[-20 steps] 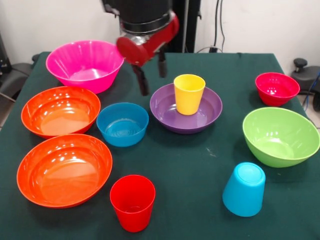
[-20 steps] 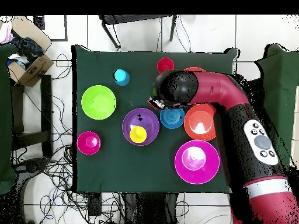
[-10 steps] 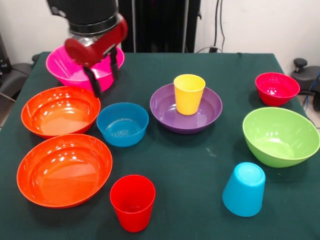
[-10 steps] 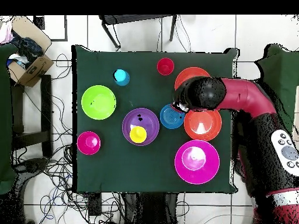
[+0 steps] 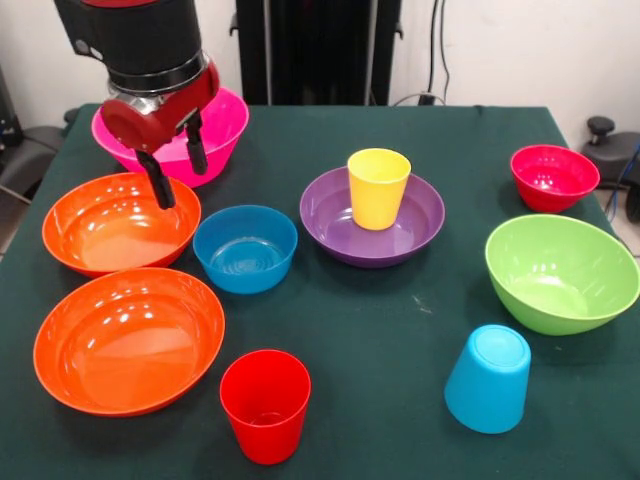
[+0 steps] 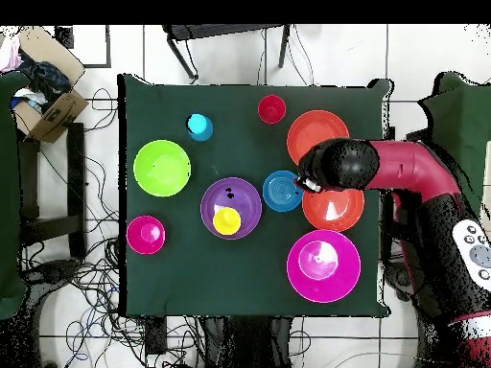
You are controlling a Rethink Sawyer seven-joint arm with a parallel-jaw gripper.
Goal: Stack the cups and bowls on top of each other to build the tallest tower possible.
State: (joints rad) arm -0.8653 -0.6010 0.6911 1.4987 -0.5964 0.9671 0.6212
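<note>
My gripper (image 5: pixel 183 187) hangs open and empty over the right rim of the upper orange bowl (image 5: pixel 110 225), in front of the magenta bowl (image 5: pixel 222 122). From overhead the gripper (image 6: pixel 307 183) sits between the small blue bowl (image 6: pixel 278 194) and that orange bowl (image 6: pixel 338 211). A second orange bowl (image 5: pixel 125 340) lies nearer the camera. The small blue bowl (image 5: pixel 245 248) stands beside the purple bowl (image 5: pixel 420 222), which holds the upright yellow cup (image 5: pixel 378 187). The red cup (image 5: pixel 265 403) stands upright and the light blue cup (image 5: pixel 487 378) is upside down. The lime green bowl (image 5: pixel 560 272) and crimson bowl (image 5: pixel 553 177) sit at the right.
All pieces but the yellow cup rest on the dark green tablecloth (image 5: pixel 400 320). In the overhead view a cardboard box (image 6: pixel 46 96) sits on a side stand beyond the table's left edge, and cables trail over the floor (image 6: pixel 86 287).
The arm swung left in the front view, from beside the purple bowl to above the upper orange bowl's right rim. The gripper stayed open and empty. No cup or bowl moved.
</note>
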